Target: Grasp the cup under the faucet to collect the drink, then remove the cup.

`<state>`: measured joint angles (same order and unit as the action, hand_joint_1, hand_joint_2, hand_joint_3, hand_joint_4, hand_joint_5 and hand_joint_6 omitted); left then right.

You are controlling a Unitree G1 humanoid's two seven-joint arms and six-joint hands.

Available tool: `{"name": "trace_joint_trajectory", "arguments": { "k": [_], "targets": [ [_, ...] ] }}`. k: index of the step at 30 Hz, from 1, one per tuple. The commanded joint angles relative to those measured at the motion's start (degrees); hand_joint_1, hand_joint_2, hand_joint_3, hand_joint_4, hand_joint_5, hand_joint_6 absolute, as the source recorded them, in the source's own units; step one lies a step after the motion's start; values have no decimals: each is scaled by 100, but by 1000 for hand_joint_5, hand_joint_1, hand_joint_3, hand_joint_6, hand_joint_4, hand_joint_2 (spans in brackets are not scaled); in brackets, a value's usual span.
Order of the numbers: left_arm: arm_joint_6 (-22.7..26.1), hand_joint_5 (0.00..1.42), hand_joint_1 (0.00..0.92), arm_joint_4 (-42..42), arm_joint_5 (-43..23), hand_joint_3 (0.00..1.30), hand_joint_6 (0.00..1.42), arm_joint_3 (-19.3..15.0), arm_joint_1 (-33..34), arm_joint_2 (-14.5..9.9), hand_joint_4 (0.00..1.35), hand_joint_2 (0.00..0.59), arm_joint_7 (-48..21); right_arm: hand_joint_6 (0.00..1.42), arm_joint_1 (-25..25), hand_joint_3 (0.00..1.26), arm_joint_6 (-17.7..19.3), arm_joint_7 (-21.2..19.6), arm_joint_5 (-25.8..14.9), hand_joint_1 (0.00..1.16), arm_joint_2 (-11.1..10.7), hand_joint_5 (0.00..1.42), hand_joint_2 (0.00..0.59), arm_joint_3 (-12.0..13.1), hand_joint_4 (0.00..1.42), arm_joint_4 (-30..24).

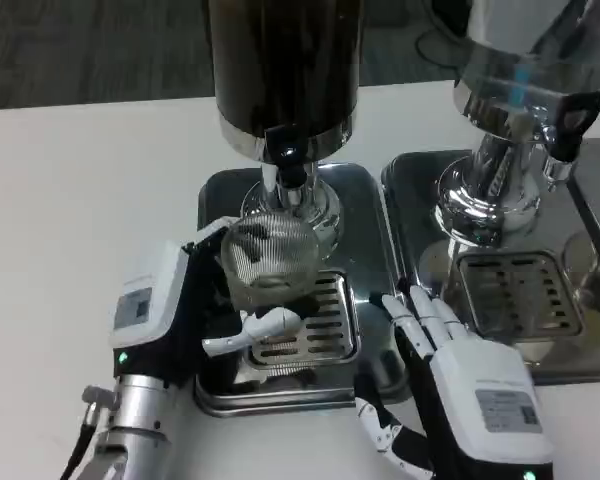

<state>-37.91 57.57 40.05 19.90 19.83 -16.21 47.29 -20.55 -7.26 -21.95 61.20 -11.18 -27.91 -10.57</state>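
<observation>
Currently the left robot hand [195, 315] grips the cup [268, 258], its fingers wrapped around the cup's lower wall from the 9 o'clock side. The cup stands at the frame centre, over the slotted drip grille [315, 325] and directly below the black faucet [285, 150] of the dark drink dispenser [285, 65]. The right robot hand [450, 350] lies at 5 o'clock with its fingers straight and apart, holding nothing, beside the drip tray [375, 215].

Procedure for the step in hand:
1. Keep the cup mouth centred under the faucet outlet. Judged from this view, the rim sits just below the spout, which is the correct position.
2. Hold the cup upright. Any tilt risks spilling over the rim onto the grille.
3. Open the left hand to release the cup on the grille. The wall looks thin and may deform if squeezed.
4. Withdraw the empty hand toward 9 o'clock, leaving the cup on the grille.

Cup appearance: transparent, round, with a fine ribbed or meshed texture on its wall. Its fill level cannot be determined. A second chrome dispenser [515, 110] stands at 2 o'clock on the white tabletop [70, 200].
</observation>
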Motion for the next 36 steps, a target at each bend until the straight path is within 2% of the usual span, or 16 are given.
{"name": "trace_joint_trajectory", "arguments": {
  "k": [1, 5, 8, 10, 12, 14, 16, 20, 26, 33, 36],
  "targets": [
    [57, 825, 328, -74, 48, 478, 907, 136, -86, -30, 622, 86, -27, 291, 38, 155, 20, -27, -23, 480, 12, 99, 435, -20, 54, -21],
    [160, 679, 249, -100, 128, 386, 715, 302, -88, -109, 504, 70, -228, 291, 48, 156, 45, -11, -83, 472, 7, 98, 434, -21, 54, -14],
    [252, 672, 225, -149, 190, 368, 701, 372, -147, -119, 482, 71, -142, 290, 41, 156, 44, -22, -56, 448, -17, 97, 445, -31, 54, -32],
    [366, 622, 208, -214, 160, 318, 632, 367, -201, -112, 413, 69, -105, 290, 32, 159, 57, 15, -101, 445, -34, 97, 443, -22, 54, -32],
    [443, 540, 192, -235, 124, 227, 548, 359, -213, -123, 301, 59, -144, 290, 11, 161, 56, 29, -110, 443, -41, 97, 443, -24, 54, -48],
    [522, 438, 138, -266, 91, 86, 405, 345, -226, -126, 148, 42, -182, 290, 4, 163, 47, 17, -107, 441, -46, 97, 441, -18, 54, -61],
    [562, 400, 65, -379, 81, 10, 364, 332, -281, -155, 104, 14, -195, 290, -20, 164, 62, -27, -105, 442, -57, 97, 439, -15, 54, -74],
    [584, 390, 18, -586, 24, 0, 346, 264, -422, -207, 97, 0, -168, 290, -42, 137, 59, -116, -93, 444, -88, 86, 434, 37, 54, -53],
    [594, 390, 0, -977, -99, 0, 342, 57, -689, -333, 96, 0, -184, 257, 46, 134, 87, -40, -97, 445, -125, 51, 433, 61, 52, -34],
    [590, 390, 0, -1898, -248, 0, 338, -285, -1396, -637, 94, 0, -273, 221, 50, 134, 71, 79, -45, 460, -261, 45, 424, 109, 42, -94],
    [601, 305, 0, -2262, -337, 0, 239, -511, -1721, -768, 10, 11, -373, 143, 61, 125, 2, 81, 112, 451, -320, 19, 433, 78, 34, -146]
  ]
}}
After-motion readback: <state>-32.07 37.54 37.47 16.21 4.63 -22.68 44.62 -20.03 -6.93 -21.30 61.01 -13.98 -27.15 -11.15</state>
